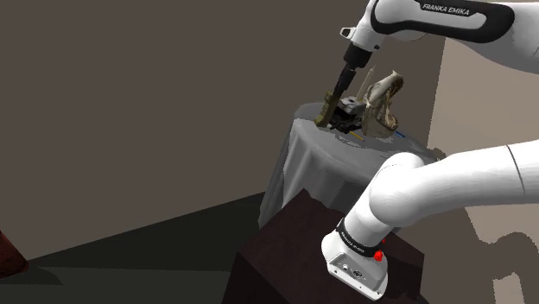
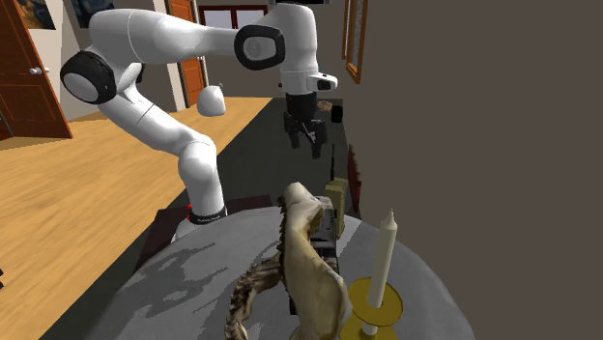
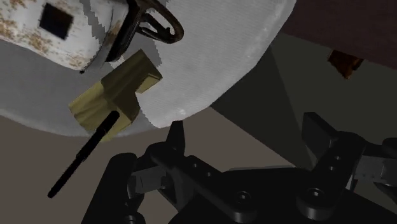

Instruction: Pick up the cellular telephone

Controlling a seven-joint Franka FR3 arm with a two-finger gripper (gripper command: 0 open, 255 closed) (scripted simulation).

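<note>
Upper middle of the second exterior view, pincer [image 2: 302, 141]: spread wide, empty.
Cellular telephone [image 3: 114, 95]: at edge of surface [image 2: 174, 280]; glancing contact may knock it off.

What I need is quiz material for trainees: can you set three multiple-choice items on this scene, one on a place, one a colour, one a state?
1. Where does the telephone lie? A on the clothed table; B on the floor; C on the stand.
2. The holder under the candle is: A red; B yellow; C blue.
3. The gripper is: A shut on the telephone; B shut on the candle; C open and empty.
Key: A, the telephone rests on the table; B, the holder shows yellow; C, the fingers stand apart, nothing between.
</note>
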